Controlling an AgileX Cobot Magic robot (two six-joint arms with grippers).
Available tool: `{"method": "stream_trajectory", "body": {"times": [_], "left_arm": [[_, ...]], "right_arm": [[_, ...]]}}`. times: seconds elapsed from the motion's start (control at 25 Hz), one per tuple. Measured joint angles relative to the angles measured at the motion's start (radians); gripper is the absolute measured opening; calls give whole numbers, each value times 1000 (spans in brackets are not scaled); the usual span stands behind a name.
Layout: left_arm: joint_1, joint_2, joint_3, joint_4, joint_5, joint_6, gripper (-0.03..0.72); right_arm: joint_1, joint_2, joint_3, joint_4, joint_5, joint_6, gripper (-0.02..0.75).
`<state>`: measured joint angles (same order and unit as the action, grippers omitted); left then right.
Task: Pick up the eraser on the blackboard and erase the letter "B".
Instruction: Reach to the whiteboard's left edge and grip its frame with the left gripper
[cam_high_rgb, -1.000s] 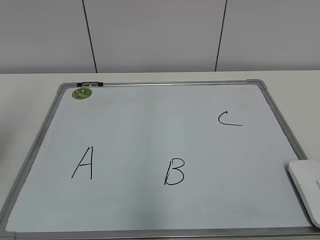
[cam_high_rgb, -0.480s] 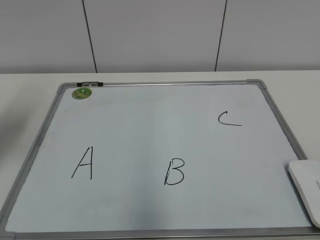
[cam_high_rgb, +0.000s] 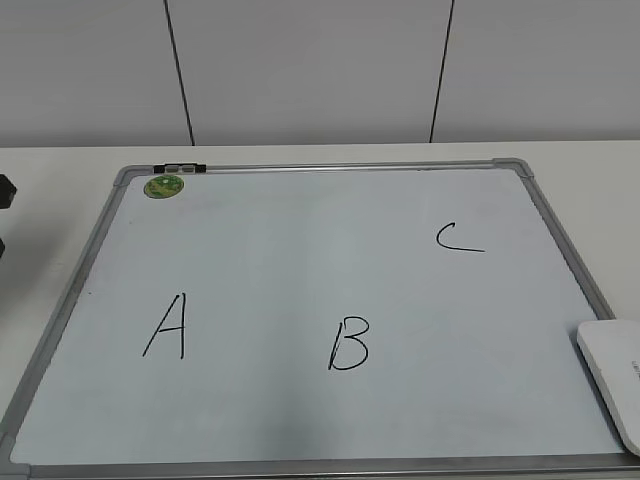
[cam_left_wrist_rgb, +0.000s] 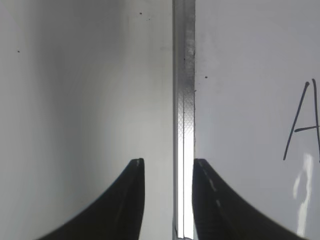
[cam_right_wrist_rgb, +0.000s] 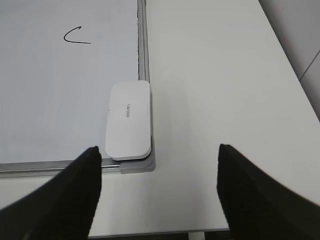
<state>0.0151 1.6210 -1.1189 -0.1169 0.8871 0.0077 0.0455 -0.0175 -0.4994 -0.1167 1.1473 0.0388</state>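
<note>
The blackboard (cam_high_rgb: 300, 240) lies flat on the table and bears the black letters A (cam_high_rgb: 166, 327), the letter "B" (cam_high_rgb: 349, 344) and C (cam_high_rgb: 458, 238). A white box (cam_high_rgb: 612, 370) lies on the board's near right corner. In the right wrist view the white box sits just ahead and left of my right gripper (cam_right_wrist_rgb: 157, 147), which is wide open and empty above the table. My left gripper (cam_left_wrist_rgb: 168, 162) is open and empty, its fingers straddling the board's left frame (cam_left_wrist_rgb: 183, 75), with the A (cam_left_wrist_rgb: 302, 122) to its right. It shows as dark bits at the exterior view's left edge (cam_high_rgb: 5, 190).
The round green eraser (cam_high_rgb: 164, 185) sits at the board's far left corner. The white table (cam_right_wrist_rgb: 215, 75) extends to the right of the board, with its edge near my right gripper. A panelled wall (cam_high_rgb: 320, 70) stands behind.
Dark parts of my left gripper have come into the exterior view at the left edge. The board, letters and eraser have not moved.
</note>
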Motion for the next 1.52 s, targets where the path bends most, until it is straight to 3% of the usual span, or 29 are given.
{"method": "stream_trajectory", "body": {"times": [0.28,0.68,1.04,1.52], "left_arm": [[0,70,-14,-3,-40,0,257],[-2,264,-169,-10,33,0,262],[-66,405,-275,-10,30,2,262],[-67,489,-350,63,30,-47,262]], "right_arm": [[0,0,0,0,0,0,535],[0,0,0,0,0,0,535],[0,0,0,0,0,0,535],[0,0,0,0,0,0,535]]}}
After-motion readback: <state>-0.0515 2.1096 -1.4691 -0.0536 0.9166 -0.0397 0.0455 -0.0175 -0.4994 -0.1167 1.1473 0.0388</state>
